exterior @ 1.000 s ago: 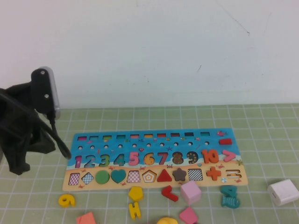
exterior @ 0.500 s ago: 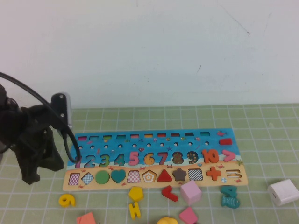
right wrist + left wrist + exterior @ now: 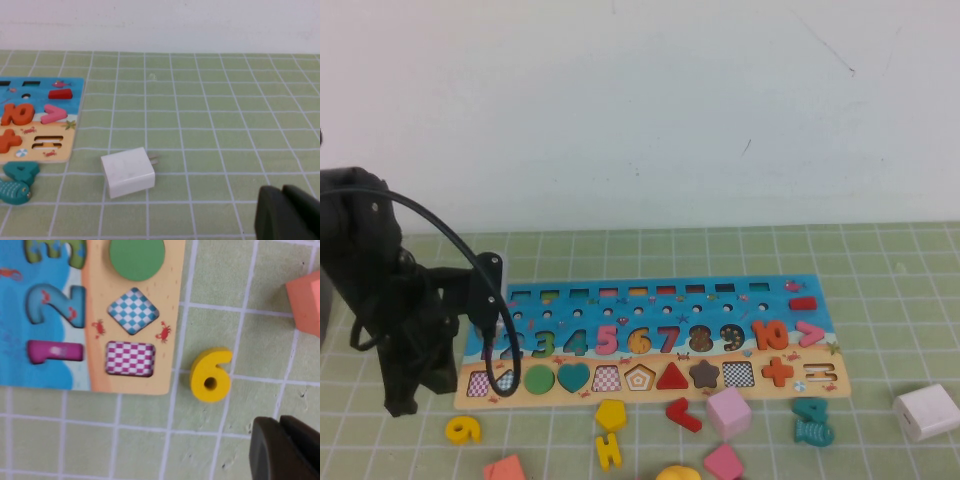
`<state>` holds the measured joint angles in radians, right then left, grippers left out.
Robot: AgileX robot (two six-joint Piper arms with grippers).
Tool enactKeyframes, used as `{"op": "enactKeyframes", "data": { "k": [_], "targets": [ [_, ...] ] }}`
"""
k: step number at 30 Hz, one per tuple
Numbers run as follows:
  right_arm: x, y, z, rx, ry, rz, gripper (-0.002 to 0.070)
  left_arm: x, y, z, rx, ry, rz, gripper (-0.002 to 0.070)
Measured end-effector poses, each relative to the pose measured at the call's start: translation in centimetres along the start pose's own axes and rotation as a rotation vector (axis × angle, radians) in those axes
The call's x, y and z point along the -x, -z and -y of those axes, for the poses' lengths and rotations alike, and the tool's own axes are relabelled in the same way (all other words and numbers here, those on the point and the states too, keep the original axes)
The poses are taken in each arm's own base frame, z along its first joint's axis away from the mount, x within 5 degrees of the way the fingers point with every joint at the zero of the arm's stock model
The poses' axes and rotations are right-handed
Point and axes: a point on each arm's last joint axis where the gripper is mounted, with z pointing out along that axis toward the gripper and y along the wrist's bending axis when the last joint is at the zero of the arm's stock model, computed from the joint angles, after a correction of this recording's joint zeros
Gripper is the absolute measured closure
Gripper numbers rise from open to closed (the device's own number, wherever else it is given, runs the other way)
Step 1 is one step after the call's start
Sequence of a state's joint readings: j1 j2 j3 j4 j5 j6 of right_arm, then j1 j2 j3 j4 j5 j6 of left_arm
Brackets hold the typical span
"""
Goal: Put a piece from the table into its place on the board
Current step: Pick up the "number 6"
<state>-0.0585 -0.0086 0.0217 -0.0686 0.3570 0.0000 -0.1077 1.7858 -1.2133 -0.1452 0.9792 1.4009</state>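
High view: left arm over the board's left end, yellow 6 loose on the mat.
Left gripper [image 3: 286, 450] has its fingers pressed together, empty, hovering above the table [image 3: 880, 250] near the piece [image 3: 463, 430], not touching it. The piece [image 3: 210, 376] lies flat just beside the board [image 3: 800, 290], off its near left corner, apart from the yellow pentagon [image 3: 610, 413]. Right gripper [image 3: 287, 215] hangs well above the mat near a white plug adapter [image 3: 128, 172], fingers together, holding nothing.
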Motion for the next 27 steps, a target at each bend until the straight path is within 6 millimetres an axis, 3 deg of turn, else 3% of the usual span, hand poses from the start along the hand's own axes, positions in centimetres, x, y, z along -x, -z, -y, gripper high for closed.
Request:
{"op": "enactKeyframes", "data": {
  "k": [7,21,24,27],
  "targets": [
    [0.0,0.0,0.0,0.0,0.0,0.0,0.0678,-0.2,-2.0,-0.4,-0.049,0.035,-0.014,0.0676],
    [0.0,0.0,0.0,0.0,0.0,0.0,0.0678,1.1,-2.0,-0.6,-0.032,0.137,0.104,0.0671],
    [0.0,0.0,0.0,0.0,0.0,0.0,0.0678,0.7,-2.3,-0.9,-0.007,0.152,0.063,0.0615],
    [0.0,0.0,0.0,0.0,0.0,0.0,0.0678,0.2,-3.0,-1.1,-0.013,0.154,0.011,0.0487]
  ]
}}
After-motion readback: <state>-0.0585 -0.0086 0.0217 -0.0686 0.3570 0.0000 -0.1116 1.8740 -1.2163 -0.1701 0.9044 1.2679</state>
